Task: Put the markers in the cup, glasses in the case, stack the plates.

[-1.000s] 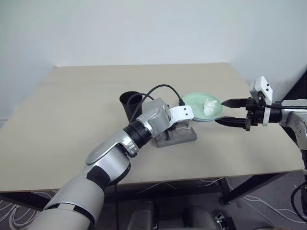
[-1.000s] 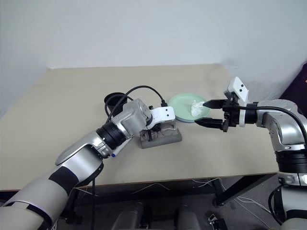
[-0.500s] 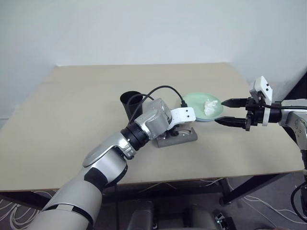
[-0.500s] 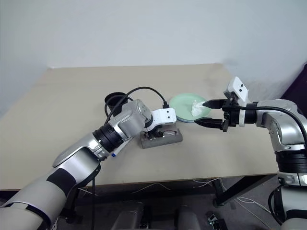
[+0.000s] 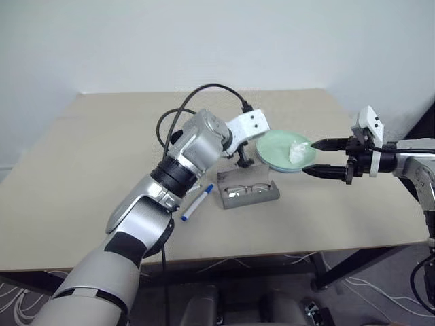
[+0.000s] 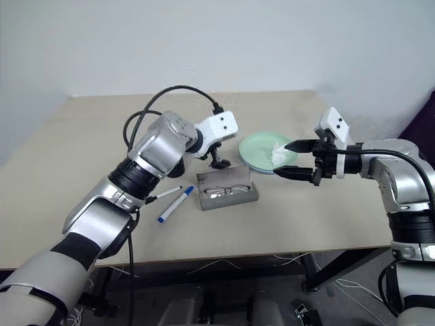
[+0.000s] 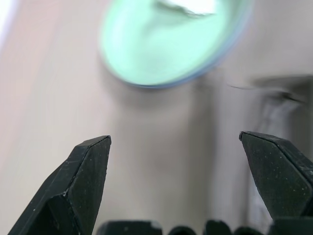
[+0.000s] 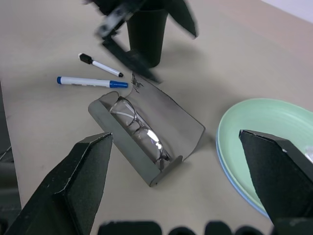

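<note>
Left gripper (image 6: 219,161): jaws wide, nothing held, above case (image 6: 228,192).
Right gripper (image 6: 291,160): jaws wide, empty, at 3 o'clock of case, just beside plates.
Nearest, 8 o'clock of case: blue-cap marker (image 6: 175,204), black-cap marker (image 6: 162,195), both flat on table (image 6: 81,136); not yet in cup.
Case: lid open, glasses (image 8: 139,128) inside; step judged done, bar closing.
Plates (image 6: 262,151), 1 o'clock of case: green over blue, stacked; tissue (image 6: 279,151) on top.
Cup (image 8: 147,34): upright behind case.
Legible writing: none.
</note>
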